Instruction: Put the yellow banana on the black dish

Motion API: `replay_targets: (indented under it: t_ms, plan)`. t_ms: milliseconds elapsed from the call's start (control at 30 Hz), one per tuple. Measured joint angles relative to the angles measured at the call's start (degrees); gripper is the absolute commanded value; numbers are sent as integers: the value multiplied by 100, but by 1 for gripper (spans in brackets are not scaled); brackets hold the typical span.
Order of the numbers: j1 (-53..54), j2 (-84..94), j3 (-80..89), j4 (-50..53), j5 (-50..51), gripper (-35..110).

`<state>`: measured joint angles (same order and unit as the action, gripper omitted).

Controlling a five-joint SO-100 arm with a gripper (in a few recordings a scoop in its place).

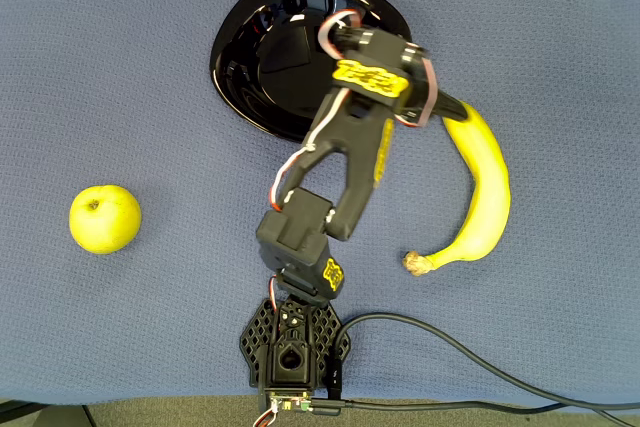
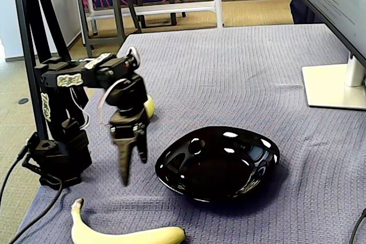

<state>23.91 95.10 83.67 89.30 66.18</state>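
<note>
In the fixed view, the banana [image 2: 123,234] is lying nearest the camera, flat on the blue-grey cloth [image 2: 240,67] at the bottom edge, its brown stem tip pointing left. Seen from overhead, the banana [image 1: 487,197] is curving along the cloth [image 1: 130,67] to the right of the arm, its stem end pointing toward the arm's base and its far end running under the arm's wrist. It is sitting outside the dish, touching nothing but the cloth.

Just behind it in the fixed view, the gripper [image 2: 131,167] is hanging with its fingers pointing down toward the cloth, tips slightly apart with nothing between them. It is hovering between the banana and the left rim of the dish, just beside that rim. From overhead, the arm [image 1: 345,162] is reaching from its base [image 1: 293,347] at the bottom edge up over the lower right edge of the dish.

The black dish [image 2: 220,164] is resting on the cloth to the right of the gripper, glossy and reflecting lights. Overhead, the dish [image 1: 250,57] is sitting near the top centre.

Behind the gripper in the fixed view, part of a yellow-green apple [image 2: 149,107] is peeking out; overhead, the apple [image 1: 104,218] is sitting well apart at the left. Farther back, a monitor stand [image 2: 334,84] is standing at the right.
</note>
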Motion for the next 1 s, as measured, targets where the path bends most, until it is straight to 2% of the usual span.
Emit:
replay_targets:
  t_ms: [333,567,1000]
  plan:
    - [1819,-1450,-1397,123,-1213,54]
    - [2716,-2610,-1978,-18,-1934,52]
    - [2716,-3217,-2373,62,-2531,51]
